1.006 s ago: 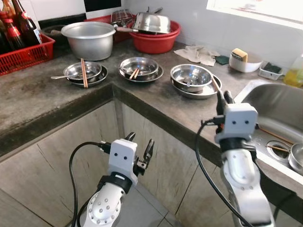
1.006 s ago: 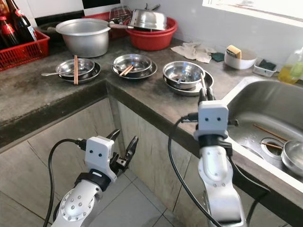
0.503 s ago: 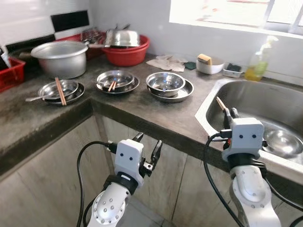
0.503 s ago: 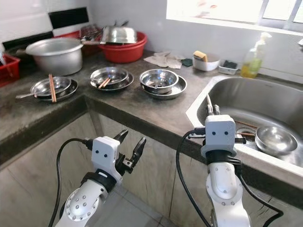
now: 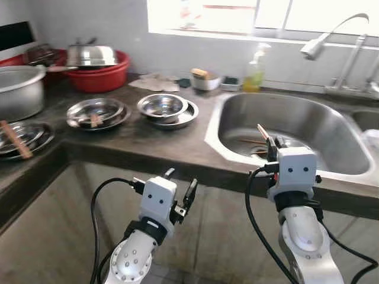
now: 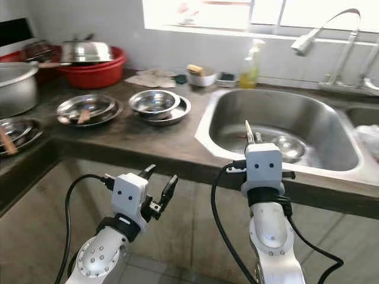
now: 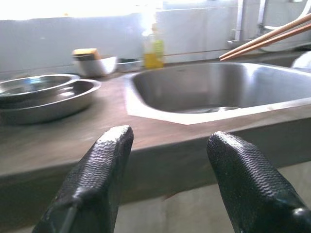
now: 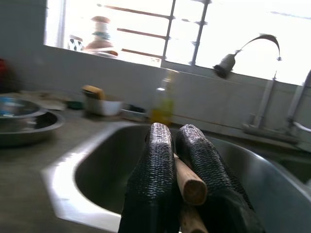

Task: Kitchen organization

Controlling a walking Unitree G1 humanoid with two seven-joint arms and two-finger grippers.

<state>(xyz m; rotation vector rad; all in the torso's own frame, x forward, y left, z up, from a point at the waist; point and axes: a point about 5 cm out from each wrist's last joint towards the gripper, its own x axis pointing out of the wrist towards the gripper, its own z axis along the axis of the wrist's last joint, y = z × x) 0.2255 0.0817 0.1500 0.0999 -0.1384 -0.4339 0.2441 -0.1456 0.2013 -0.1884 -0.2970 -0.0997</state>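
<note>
At the far left of the dark stone counter point(image 5: 148, 151) sits one big aluminium pot point(image 5: 18, 92), and in front of it a stack of steel dishes point(image 5: 21, 137) with a chopstick lying across. Behind stands one red basin point(image 5: 98, 74) holding a steel pot with its lid on. Next along the counter come two more stacks of steel dishes: the first point(image 5: 96, 113) has something small lying in it, the second point(image 5: 167, 110) is a bowl set in a wider plate. Further back lie a crumpled cloth point(image 5: 155, 84), one white bowl point(image 5: 205, 81) with a yellow sponge in it, a small tray point(image 5: 230, 84) and one bottle of yellow dish soap point(image 5: 255, 71).

The left gripper point(image 5: 179, 190) hangs low in front of the cabinet, below the counter edge, its two fingers point(image 7: 92, 174) spread wide with nothing between them.

To its right, the right gripper point(image 5: 271, 144) is raised at the near rim of the steel sink point(image 5: 284, 127), its fingers point(image 8: 158, 165) pressed narrowly together around the chopsticks point(image 8: 187, 179). In the left wrist view two sticks show side by side point(image 7: 267, 36), their tips pointing left and slightly down over the basin. One steel bowl point(image 6: 288, 146) and more chopsticks point(image 5: 251, 142) lie at the sink's bottom. One tap point(image 5: 331, 38) curves over the sink from the far right.
</note>
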